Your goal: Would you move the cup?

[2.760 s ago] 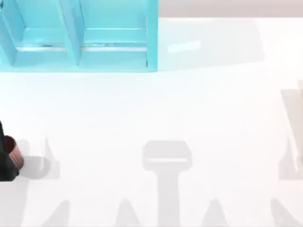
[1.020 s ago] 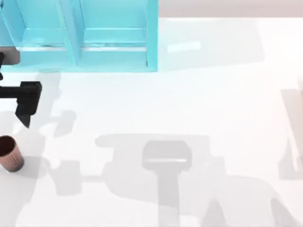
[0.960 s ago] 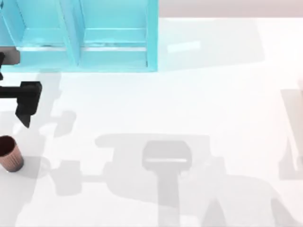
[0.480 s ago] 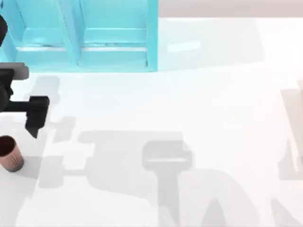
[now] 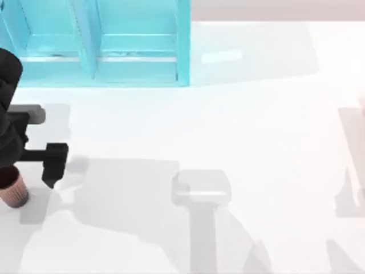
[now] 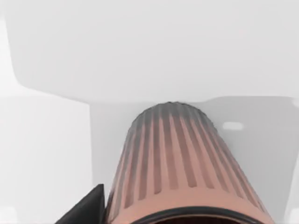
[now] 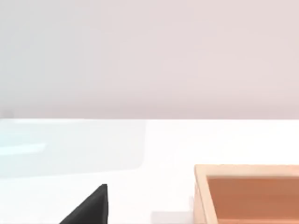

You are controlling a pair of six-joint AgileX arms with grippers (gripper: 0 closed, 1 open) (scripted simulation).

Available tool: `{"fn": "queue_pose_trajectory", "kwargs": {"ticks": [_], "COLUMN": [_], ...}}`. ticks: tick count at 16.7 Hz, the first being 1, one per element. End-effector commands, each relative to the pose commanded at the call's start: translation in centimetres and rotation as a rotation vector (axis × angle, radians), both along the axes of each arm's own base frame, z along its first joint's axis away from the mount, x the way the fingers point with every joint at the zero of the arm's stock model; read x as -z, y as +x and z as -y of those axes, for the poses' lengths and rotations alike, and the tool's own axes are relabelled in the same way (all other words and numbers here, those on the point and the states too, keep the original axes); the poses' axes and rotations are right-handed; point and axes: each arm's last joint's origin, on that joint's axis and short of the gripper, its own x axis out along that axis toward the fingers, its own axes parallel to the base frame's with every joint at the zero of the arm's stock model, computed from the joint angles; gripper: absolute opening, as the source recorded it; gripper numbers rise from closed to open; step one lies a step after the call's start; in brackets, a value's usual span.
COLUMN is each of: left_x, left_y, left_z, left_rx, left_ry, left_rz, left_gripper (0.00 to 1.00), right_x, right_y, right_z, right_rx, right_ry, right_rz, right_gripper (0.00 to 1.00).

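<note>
Cup [image 5: 12, 189]: upright on the table, mouth up, at the far left.
Left gripper [image 5: 17, 171]: above the cup; finger spread unclear.
Left wrist view: shows the cup's ribbing [image 6: 177, 158].

The black left arm [image 5: 11, 123] reaches in from the table's left edge, its black two-finger gripper [image 5: 54, 171] pointing down.

Copper-brown ribbed cup [image 5: 13, 190], turquoise shelf unit [image 5: 102, 43], white table [image 5: 228, 131], orange-tan box [image 7: 247, 193]
</note>
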Motion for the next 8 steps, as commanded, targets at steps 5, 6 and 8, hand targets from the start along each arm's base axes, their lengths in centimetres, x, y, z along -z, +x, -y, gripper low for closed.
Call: {"fn": "queue_pose_trajectory", "kwargs": {"ticks": [5,6,8], "left_x": [0.0,0.0,0.0], "left_y": [0.0,0.0,0.0], "left_z": [0.0,0.0,0.0], "left_rx": [0.0,0.0,0.0], "left_ry": [0.0,0.0,0.0], "left_rz": [0.0,0.0,0.0], "left_gripper": [0.77,0.7,0.55], "right_x": [0.0,0.0,0.0], "right_y": [0.0,0.0,0.0], "right_z": [0.0,0.0,0.0], "right_rx": [0.0,0.0,0.0], "right_ry": [0.0,0.0,0.0], "right_rz": [0.0,0.0,0.0], "right_gripper": [1.0,1.0,1.0]}}
